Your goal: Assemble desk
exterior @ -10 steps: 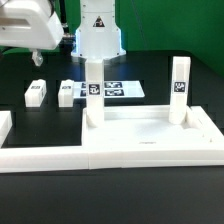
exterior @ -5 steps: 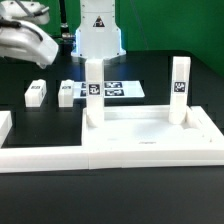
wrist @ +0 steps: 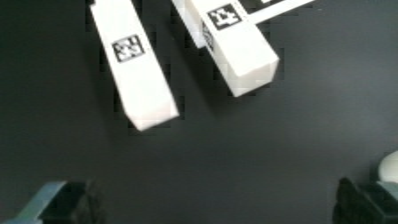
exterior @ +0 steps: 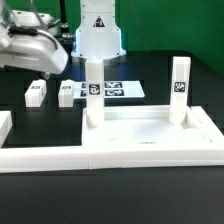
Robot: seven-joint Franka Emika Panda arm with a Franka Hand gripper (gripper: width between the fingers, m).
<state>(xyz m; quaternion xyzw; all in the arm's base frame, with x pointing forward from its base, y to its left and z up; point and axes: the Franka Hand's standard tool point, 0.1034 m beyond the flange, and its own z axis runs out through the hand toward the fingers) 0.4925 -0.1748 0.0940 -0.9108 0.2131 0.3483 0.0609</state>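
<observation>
At the upper left of the exterior view the gripper (exterior: 44,60) hangs above the black table (exterior: 150,200), touching nothing. The wrist view shows its two dark fingertips (wrist: 54,200) spread wide, with only bare table between them. Just below the gripper in the exterior view lie two loose leg blocks, the left block (exterior: 36,93) and the right block (exterior: 67,93), flat on the table and apart from each other. In the wrist view both blocks (wrist: 139,70) (wrist: 231,45) lie ahead of the jaws, outside the gap, tags facing up. Further right a first upright leg (exterior: 93,92) stands at the far-left corner of the tabletop (exterior: 140,125), with the marker board (exterior: 118,89) behind it. At the right edge of the tabletop stands the second upright leg (exterior: 180,88). Along the front runs the long white border rail (exterior: 40,158).
</observation>
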